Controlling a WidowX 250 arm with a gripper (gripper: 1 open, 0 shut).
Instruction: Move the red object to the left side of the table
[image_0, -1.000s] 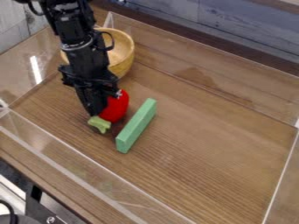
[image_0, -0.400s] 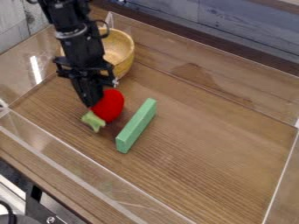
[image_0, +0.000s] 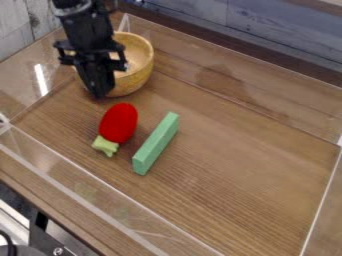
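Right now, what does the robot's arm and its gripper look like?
The arm is almost all black, built of chunky, boxy segments. It narrows to a black gripper with two slim, straight fingers. Apart from a light grey ring around the upper arm, no cables, markings or coloured parts can be made out at this size.

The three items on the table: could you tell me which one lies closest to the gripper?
The wooden bowl: the gripper hangs right at its front rim, while the red object and the green block lie farther toward the table's near edge.
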